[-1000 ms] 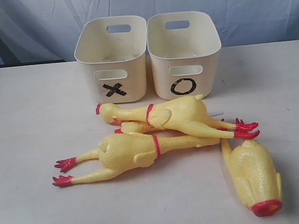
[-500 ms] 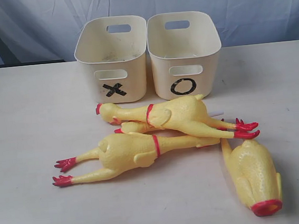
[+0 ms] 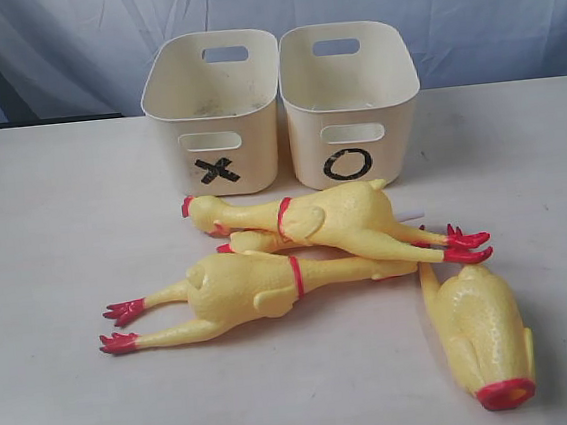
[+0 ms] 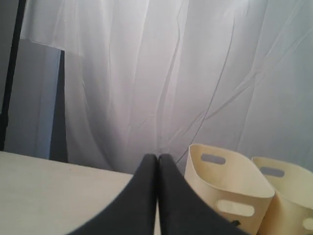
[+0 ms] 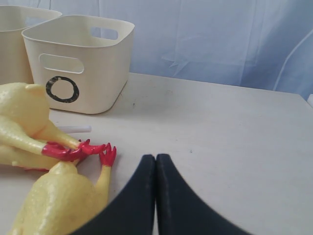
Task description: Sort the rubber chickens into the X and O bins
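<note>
Three long yellow rubber chickens lie on the table in front of two cream bins. One chicken (image 3: 335, 223) lies across the middle with its red feet to the right, a second (image 3: 241, 289) lies below it with feet to the left, and a third (image 3: 481, 329) rests at the right front. A small slim chicken (image 3: 256, 241) is wedged between the first two, its whitish tube end (image 5: 73, 129) showing. The X bin (image 3: 214, 114) stands left of the O bin (image 3: 350, 103). My left gripper (image 4: 157, 159) is shut and empty, high up and well to the left of the X bin (image 4: 227, 193). My right gripper (image 5: 155, 159) is shut and empty, just right of the third chicken (image 5: 58, 200).
A pale blue-white curtain (image 3: 465, 14) hangs behind the table. The white tabletop (image 3: 43, 216) stretches bare to the left of the chickens and to the right of the O bin (image 5: 78, 61). Neither arm shows in the exterior view.
</note>
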